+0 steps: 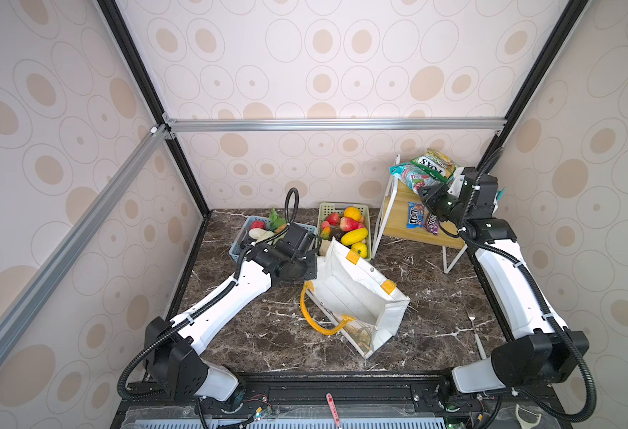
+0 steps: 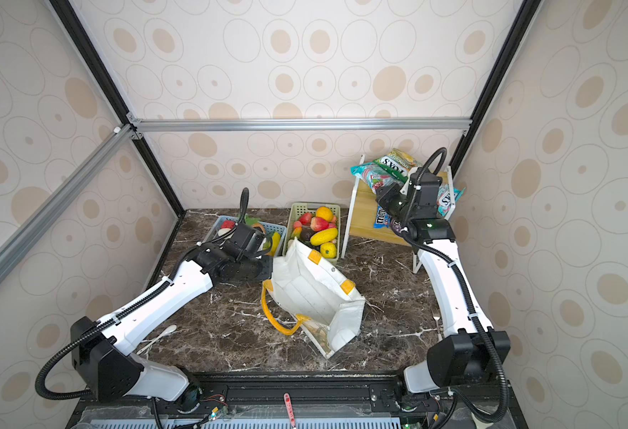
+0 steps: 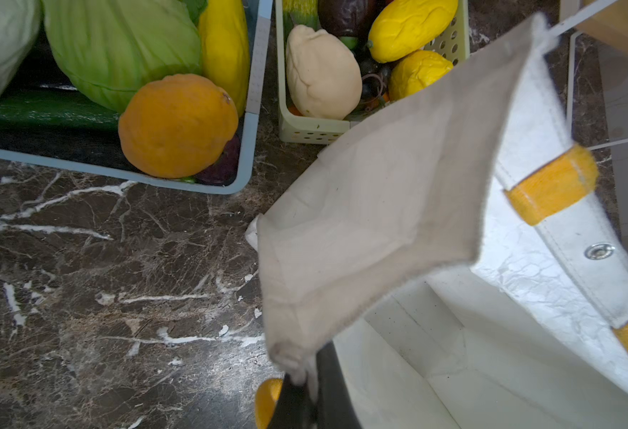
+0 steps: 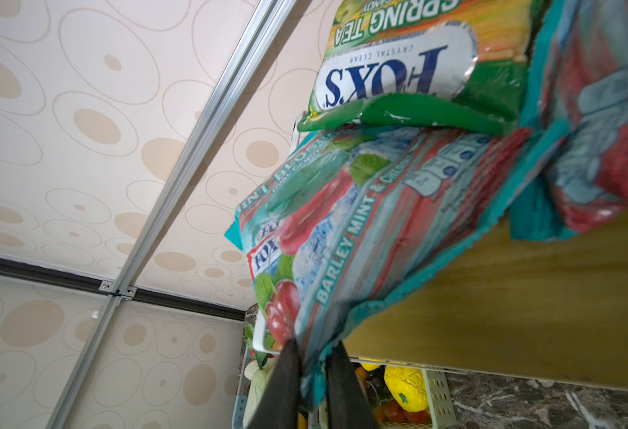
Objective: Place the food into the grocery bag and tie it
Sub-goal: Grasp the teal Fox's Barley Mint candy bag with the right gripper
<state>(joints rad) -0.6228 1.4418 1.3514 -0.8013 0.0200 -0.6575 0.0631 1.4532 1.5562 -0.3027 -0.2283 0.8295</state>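
The white grocery bag with yellow-orange handles stands open mid-table. My left gripper is shut on a corner of its rim, holding the fabric up. Plastic food fills two baskets behind it: a green cabbage, an orange piece, a white piece and yellow ones. My right gripper is up at the wooden shelf, shut on the edge of a teal snack packet. A green packet lies on top of the teal one.
The blue basket and green basket stand at the back. The white-framed wooden shelf at back right carries two small candy packs. A fork lies at the right, a white spoon at the left.
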